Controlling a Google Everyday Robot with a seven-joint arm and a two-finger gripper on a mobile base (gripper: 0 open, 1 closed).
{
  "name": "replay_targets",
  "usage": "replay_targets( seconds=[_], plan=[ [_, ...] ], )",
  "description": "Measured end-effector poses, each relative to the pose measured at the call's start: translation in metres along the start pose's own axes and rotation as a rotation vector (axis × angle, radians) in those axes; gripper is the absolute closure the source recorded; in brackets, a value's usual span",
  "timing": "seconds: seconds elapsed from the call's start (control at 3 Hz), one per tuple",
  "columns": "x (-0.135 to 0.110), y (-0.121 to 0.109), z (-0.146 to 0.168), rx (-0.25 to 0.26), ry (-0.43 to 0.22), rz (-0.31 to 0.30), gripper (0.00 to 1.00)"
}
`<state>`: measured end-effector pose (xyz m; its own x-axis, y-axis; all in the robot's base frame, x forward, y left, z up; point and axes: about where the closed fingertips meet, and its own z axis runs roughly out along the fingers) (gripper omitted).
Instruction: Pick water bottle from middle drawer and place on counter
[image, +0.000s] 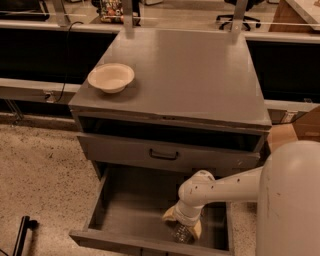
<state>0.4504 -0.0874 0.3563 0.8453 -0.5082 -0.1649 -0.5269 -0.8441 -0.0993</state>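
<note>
The middle drawer (125, 210) is pulled open at the bottom of the grey cabinet. The clear water bottle (181, 234) lies on the drawer floor near the front right. My gripper (182, 225) reaches down into the drawer from the right on a white arm. It is open, with its tan fingers (170, 215) on either side of the bottle's upper end. The wrist hides most of the bottle. The counter (200, 75) is the flat grey cabinet top, with two metal posts at its rear edge.
A cream bowl (111, 77) sits on the counter's left front. A shut drawer front with a black handle (164, 155) is above the open drawer. A cardboard box (290, 135) stands to the right. Speckled floor lies to the left.
</note>
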Motion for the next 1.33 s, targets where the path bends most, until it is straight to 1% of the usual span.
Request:
replay_targets(
  seconds=[0.33,0.67,1.0,1.33],
  plan=[
    [0.006,-0.011,0.001,0.037,-0.009,0.004,0.41],
    [0.006,-0.017,-0.024,0.109,-0.025,0.011,0.64],
    [-0.013,-0.019,-0.089,0.228,-0.042,-0.006,0.87],
    [-0.042,-0.023,-0.191,0.349,-0.033,-0.066,1.00]
  ],
)
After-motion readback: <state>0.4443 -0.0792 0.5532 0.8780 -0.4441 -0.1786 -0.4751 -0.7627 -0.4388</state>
